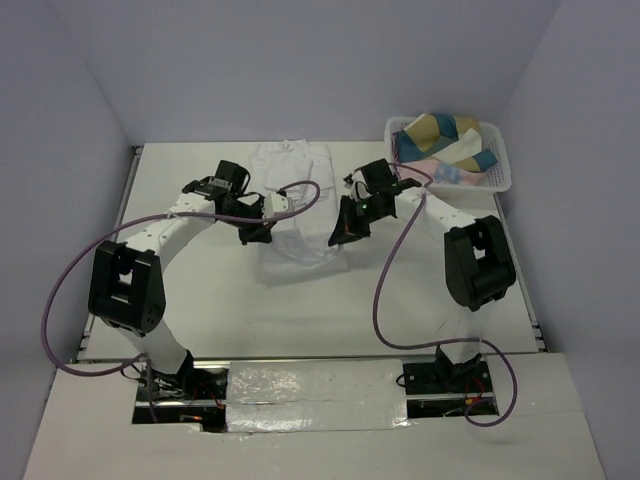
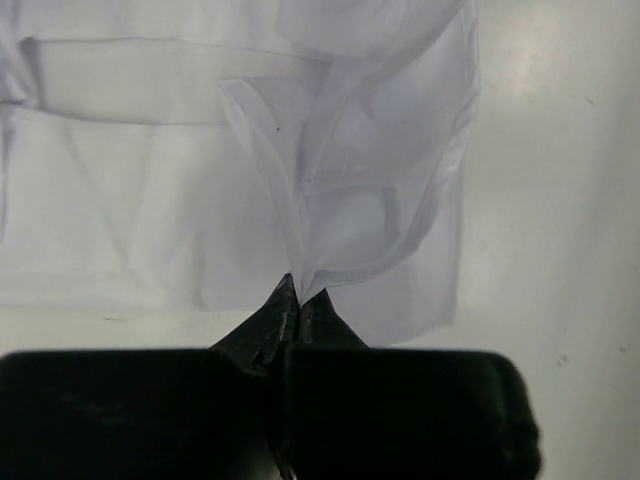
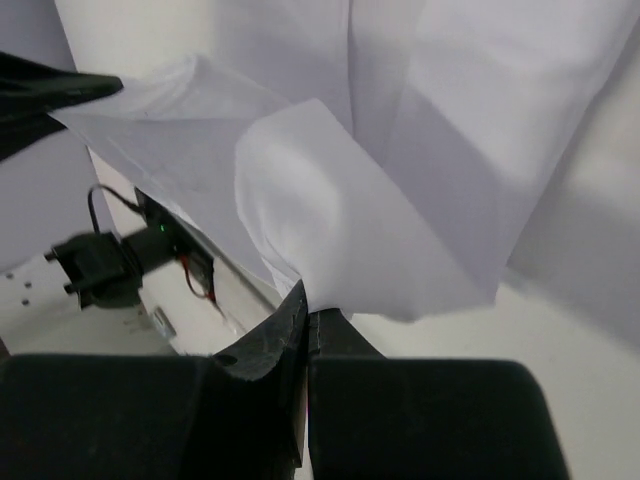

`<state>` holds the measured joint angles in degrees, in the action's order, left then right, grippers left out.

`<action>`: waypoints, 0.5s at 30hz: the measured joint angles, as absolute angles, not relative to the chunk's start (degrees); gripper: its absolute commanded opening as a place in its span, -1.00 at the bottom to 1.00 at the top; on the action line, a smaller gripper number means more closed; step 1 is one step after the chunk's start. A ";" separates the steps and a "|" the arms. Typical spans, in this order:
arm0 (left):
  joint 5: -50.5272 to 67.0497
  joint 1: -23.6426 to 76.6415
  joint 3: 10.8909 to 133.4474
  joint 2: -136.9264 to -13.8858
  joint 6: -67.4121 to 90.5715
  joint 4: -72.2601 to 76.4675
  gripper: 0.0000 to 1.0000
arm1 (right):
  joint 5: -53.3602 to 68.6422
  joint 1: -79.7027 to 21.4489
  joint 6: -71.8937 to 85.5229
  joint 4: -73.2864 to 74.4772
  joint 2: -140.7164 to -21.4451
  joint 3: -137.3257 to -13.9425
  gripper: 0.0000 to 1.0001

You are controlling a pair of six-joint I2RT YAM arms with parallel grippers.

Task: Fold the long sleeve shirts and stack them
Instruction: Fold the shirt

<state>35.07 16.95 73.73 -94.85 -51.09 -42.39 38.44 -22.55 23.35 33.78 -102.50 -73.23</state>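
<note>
A white long sleeve shirt lies in the middle of the table, its collar end at the far side. My left gripper is shut on the shirt's near left edge; in the left wrist view the cloth rises in a pinched fold from the closed tips. My right gripper is shut on the shirt's near right edge; in the right wrist view the cloth bunches out of the closed tips. The near edge is lifted between both grippers.
A white lattice basket stands at the far right, holding coloured folded cloths. Purple cables loop from both arms over the table. The left arm's electronics show in the right wrist view.
</note>
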 measured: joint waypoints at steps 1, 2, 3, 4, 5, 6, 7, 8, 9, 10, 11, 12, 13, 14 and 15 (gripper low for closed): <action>34.17 16.69 74.04 -95.39 -49.98 -40.23 -1.00 | 38.44 -21.98 23.57 33.19 -104.29 -75.50 -1.00; 33.28 16.51 74.30 -96.09 -48.95 -38.17 -0.99 | 38.44 -21.47 23.83 32.62 -105.91 -77.30 -1.00; 32.56 16.47 74.41 -96.84 -47.77 -36.25 -0.99 | 38.39 -21.08 24.03 32.08 -107.53 -78.59 -1.00; 31.81 16.45 74.41 -97.60 -47.20 -34.59 -0.97 | 38.41 -20.84 24.34 32.05 -109.23 -79.83 -1.00; 31.31 16.45 74.41 -98.32 -46.39 -33.52 -0.96 | 38.39 -20.58 24.47 31.94 -110.65 -80.77 -1.00; 30.74 16.43 74.39 -99.09 -45.98 -32.40 -0.94 | 38.41 -20.32 24.64 31.99 -112.27 -81.62 -1.00; 30.28 16.43 74.39 -99.66 -45.63 -31.42 -0.92 | 38.41 -20.16 24.97 31.86 -113.84 -82.32 -1.00; 29.95 16.43 74.39 -100.18 -44.97 -30.63 -0.90 | 38.50 -20.10 25.21 31.64 -114.93 -82.63 -0.97; 29.65 16.40 74.37 -100.73 -44.53 -29.65 -0.87 | 38.61 -20.05 25.74 31.40 -115.94 -82.65 -0.95; 29.43 16.38 74.37 -101.12 -44.23 -28.82 -0.87 | 38.85 -19.97 26.15 31.33 -116.62 -82.65 -0.94; 29.12 16.29 74.37 -101.45 -43.42 -28.05 -0.87 | 39.11 -19.94 26.68 31.09 -117.10 -82.65 -0.89; 28.75 16.21 74.37 -101.82 -43.00 -27.31 -0.87 | 39.53 -19.79 27.42 30.65 -117.51 -82.70 -0.86; 28.32 16.14 74.37 -102.06 -42.46 -26.39 -0.86 | 39.83 -19.68 28.03 30.20 -117.78 -82.83 -0.84; 27.81 16.10 74.37 -102.32 -41.74 -25.41 -0.84 | 39.99 -19.59 28.71 29.65 -118.06 -83.05 -0.73; 27.33 16.03 74.37 -102.50 -41.30 -24.45 -0.82 | 40.05 -19.44 29.41 29.19 -118.37 -83.48 -0.58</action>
<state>27.33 16.03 74.37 -102.50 -41.30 -24.45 40.05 -19.44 29.41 29.19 -118.37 -83.48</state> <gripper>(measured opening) 0.074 0.117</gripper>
